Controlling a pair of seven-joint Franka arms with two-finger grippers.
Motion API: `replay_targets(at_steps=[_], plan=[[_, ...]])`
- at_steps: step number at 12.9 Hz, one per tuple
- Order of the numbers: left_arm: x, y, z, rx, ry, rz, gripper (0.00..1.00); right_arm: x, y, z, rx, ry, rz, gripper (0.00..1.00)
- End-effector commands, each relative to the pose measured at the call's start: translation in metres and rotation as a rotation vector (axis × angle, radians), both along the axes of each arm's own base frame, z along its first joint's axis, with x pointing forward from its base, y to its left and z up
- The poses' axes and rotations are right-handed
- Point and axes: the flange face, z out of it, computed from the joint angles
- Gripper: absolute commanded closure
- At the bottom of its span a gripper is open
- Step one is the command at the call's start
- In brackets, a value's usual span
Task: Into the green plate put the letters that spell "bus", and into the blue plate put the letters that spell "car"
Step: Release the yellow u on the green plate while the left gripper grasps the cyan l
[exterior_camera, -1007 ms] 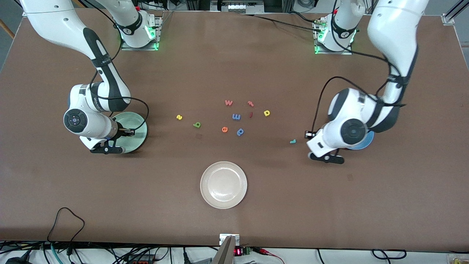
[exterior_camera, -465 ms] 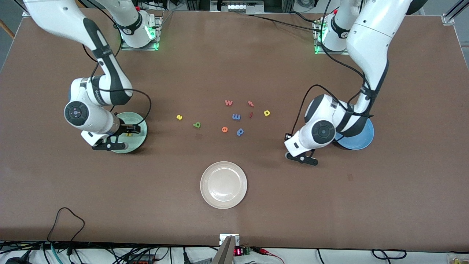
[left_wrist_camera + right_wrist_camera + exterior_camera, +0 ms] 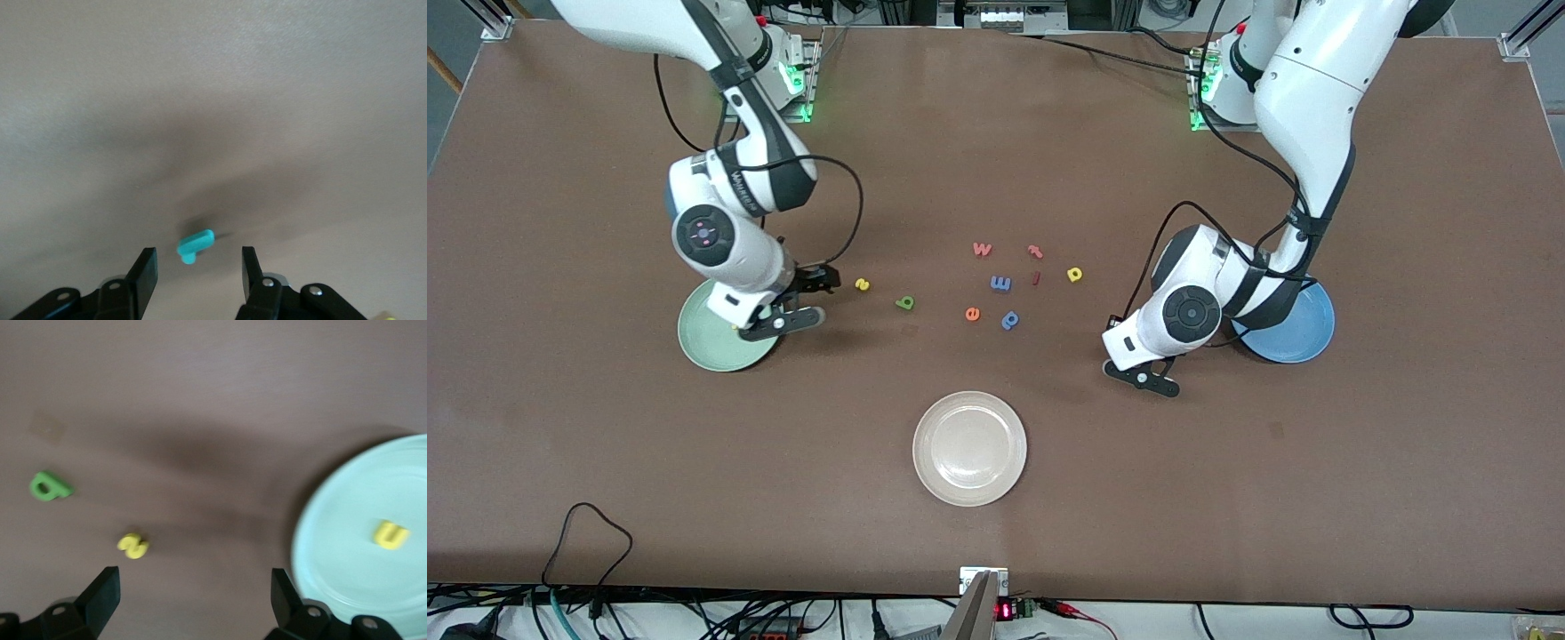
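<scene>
**Big brown table, three plates, tiny letters**

The brown table [image 3: 996, 498] fills the view, with cables along its near edge. The white plate [image 3: 969, 449] sits near that edge's middle. The green plate [image 3: 707, 342] holds a yellow u [image 3: 390, 535]. The blue plate [image 3: 1294, 324] is toward the left arm's end. The right gripper [image 3: 193, 600] is wide open and empty, above the table beside the s [image 3: 862, 284] and b [image 3: 904, 303]. The left gripper [image 3: 199, 273] is half open around the teal r [image 3: 195, 244], not touching it. The a [image 3: 1074, 275] lies mid-table.
</scene>
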Motion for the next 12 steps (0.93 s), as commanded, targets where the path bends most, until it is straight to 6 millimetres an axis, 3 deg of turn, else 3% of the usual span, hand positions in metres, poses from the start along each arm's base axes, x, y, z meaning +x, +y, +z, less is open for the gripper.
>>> replay_targets(at_steps=[1, 4, 7, 12], plan=[[0.003, -0.002, -0.007, 0.013, -0.009, -0.061, 0.41, -0.019, 0.008, -0.017, -0.002, -0.009, 0.039, 0.00], [-0.001, 0.000, -0.020, -0.001, -0.014, -0.080, 0.41, -0.039, 0.017, -0.045, 0.010, -0.021, 0.053, 0.00], [-0.004, 0.000, -0.023, -0.003, -0.017, -0.082, 0.43, -0.044, 0.023, -0.058, 0.003, -0.020, -0.035, 0.00], [-0.002, 0.005, -0.024, -0.002, -0.014, -0.077, 0.67, -0.052, 0.039, -0.071, -0.006, -0.024, -0.025, 0.01]])
